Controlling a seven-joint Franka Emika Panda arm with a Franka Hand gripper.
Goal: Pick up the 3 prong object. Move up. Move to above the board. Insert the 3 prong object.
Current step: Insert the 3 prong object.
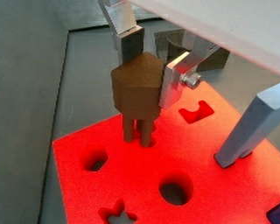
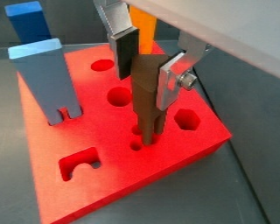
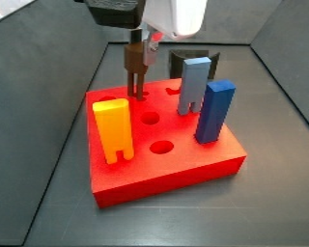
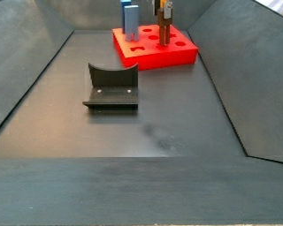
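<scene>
While clamping the matte brown 3 prong object [image 1: 136,86], pincer [image 1: 152,58] hovers over the matte red board [image 1: 166,166].

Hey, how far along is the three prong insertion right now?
Pickup, lift and move look done: the end effector holds the 3 prong object upright over the board. Insertion is in hand: in a side view its prongs reach the board's top. It is not yet fully seated; release is left.

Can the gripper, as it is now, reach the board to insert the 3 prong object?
Probably yes. The gripper holds the 3 prong object upright at the board. The grey-blue block stands aside, so nothing blocks it.
</scene>
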